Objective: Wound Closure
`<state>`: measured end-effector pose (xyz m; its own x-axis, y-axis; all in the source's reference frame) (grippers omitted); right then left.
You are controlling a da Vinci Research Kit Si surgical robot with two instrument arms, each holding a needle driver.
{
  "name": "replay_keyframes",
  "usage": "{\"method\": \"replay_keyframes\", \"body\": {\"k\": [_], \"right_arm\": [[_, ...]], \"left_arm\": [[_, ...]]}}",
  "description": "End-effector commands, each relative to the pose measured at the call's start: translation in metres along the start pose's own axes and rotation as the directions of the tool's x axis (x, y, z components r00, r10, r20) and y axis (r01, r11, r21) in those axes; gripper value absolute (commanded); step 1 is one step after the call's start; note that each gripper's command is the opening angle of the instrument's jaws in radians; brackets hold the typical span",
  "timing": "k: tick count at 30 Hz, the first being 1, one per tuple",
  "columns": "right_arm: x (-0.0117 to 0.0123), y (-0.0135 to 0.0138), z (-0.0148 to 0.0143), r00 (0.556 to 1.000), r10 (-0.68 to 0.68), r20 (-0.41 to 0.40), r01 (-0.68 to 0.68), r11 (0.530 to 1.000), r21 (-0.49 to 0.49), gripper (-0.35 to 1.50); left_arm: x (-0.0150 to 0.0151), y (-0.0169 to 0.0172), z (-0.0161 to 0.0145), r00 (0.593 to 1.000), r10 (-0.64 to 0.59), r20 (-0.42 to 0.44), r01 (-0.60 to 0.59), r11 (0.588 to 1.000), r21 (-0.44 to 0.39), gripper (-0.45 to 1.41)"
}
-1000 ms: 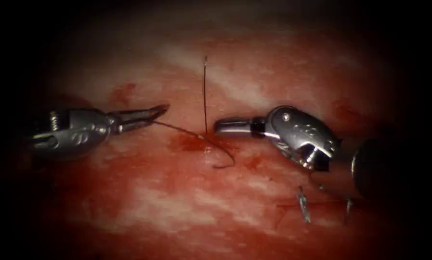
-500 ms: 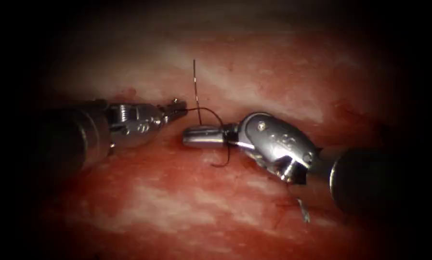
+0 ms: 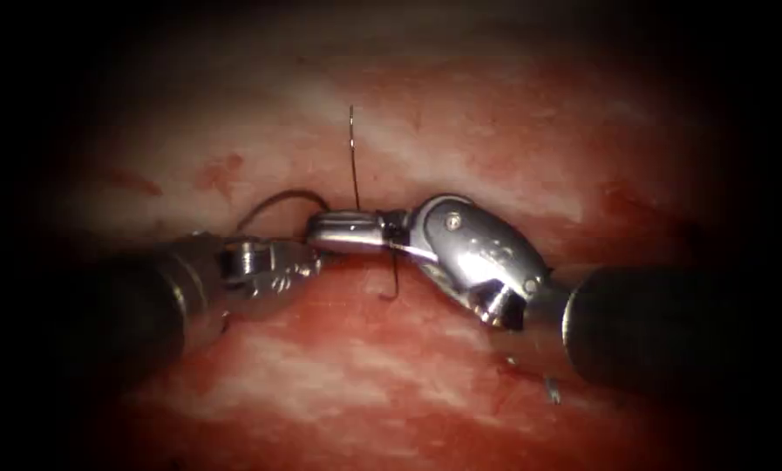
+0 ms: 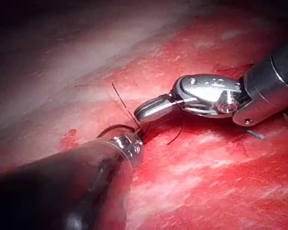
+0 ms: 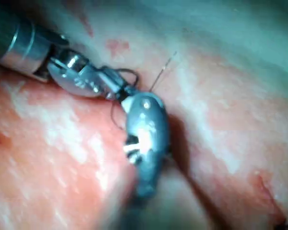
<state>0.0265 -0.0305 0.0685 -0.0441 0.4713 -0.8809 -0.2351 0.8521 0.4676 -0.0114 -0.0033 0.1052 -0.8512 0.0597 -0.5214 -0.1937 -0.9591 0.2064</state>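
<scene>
- Steel jaws meet at mid-field in the endoscope view: the right tool (image 3: 334,232) reaches in with its jaws pressed together, and I cannot tell whether anything sits between them.
- Thread (image 3: 268,206) arcs up from the left tool (image 3: 314,262) and over the right tool's jaws, which reads as a wrap laid round them; a straight tail stands up above the jaws and a short curl hangs below.
- Left tool's jaws look pinched on the thread where the arc ends, probably to keep the strand taut over the other tool.
- Tissue (image 3: 338,384) lies wet with red fluid (image 3: 221,172); no needle can be made out, nor the cut's edges, so I leave sides unsaid.
- A cut end (image 3: 552,390) of thread lies near the right tool's shaft.
- Left wrist view: the left tool (image 4: 140,135) sits tip to tip with the right tool (image 4: 145,112), thread (image 4: 116,128) curving from its tip; the straight tail rises between them.
- Right wrist view: the right tool (image 5: 128,101) touches the left tool (image 5: 122,89), a small thread (image 5: 129,73) loop just above their meeting point.
</scene>
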Motion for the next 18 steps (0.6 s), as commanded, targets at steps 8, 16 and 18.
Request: {"method": "replay_keyframes", "body": {"k": [8,16,18], "right_arm": [[-0.0013,-0.0001,0.0011,1.000,0.002,0.011,-0.001,0.996,-0.087,0.78],[-0.0025,0.0002,0.0012,0.997,-0.006,0.078,0.020,0.985,-0.173,0.74],[-0.0026,0.0002,0.0013,0.995,-0.006,0.099,0.024,0.983,-0.181,0.72]], "left_arm": [[0.0019,0.0016,-0.0021,1.000,-0.006,0.013,0.007,1.000,-0.016,-0.45],[0.0017,-0.0006,-0.0080,1.000,-0.028,0.007,0.028,1.000,0.007,-0.45],[0.0021,-0.0006,-0.0084,1.000,-0.027,0.008,0.027,1.000,0.011,-0.45]]}}
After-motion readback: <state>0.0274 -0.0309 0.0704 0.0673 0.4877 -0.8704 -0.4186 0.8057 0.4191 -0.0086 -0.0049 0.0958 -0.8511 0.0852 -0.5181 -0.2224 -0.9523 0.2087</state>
